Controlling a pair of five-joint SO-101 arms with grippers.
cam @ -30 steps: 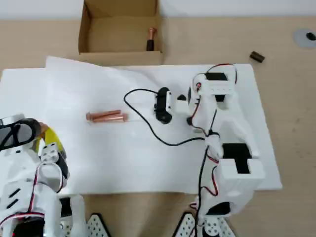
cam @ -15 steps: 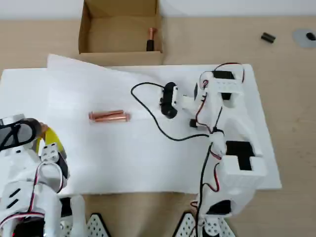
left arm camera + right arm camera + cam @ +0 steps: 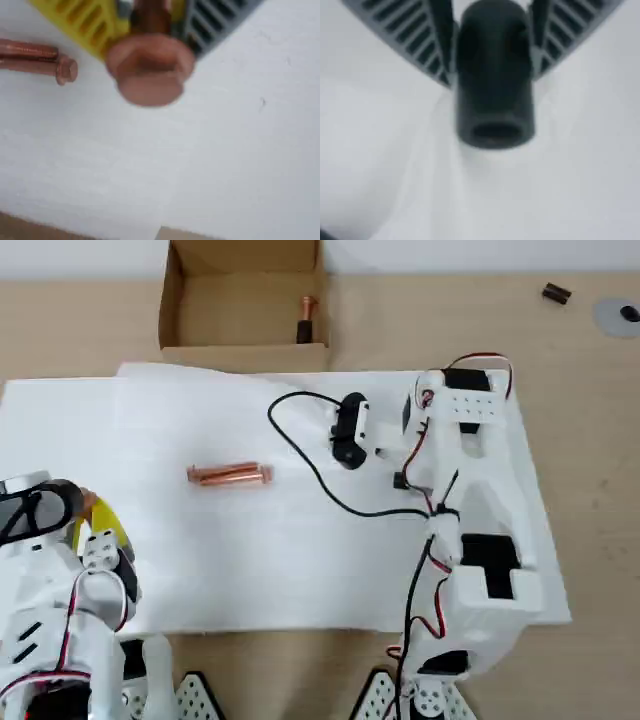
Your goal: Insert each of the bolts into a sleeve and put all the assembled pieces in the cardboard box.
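Observation:
My left gripper is shut on a copper bolt, head toward the camera; this arm stands at the near left of the table. Two more copper bolts lie side by side on the white sheet. Over the middle of the sheet, my right gripper is shut on a black sleeve, whose open end faces the camera. The cardboard box at the back holds one assembled piece. A loose black sleeve lies on the wooden table at the far right.
A grey disc sits at the table's far right edge. A black cable loops over the sheet from the right arm. The sheet's far left corner is folded and wrinkled.
The right arm has shifted right with its sleeve. The white sheet and the two bolts slid slightly right. The loose sleeve has rolled farther back and right. The left arm is still.

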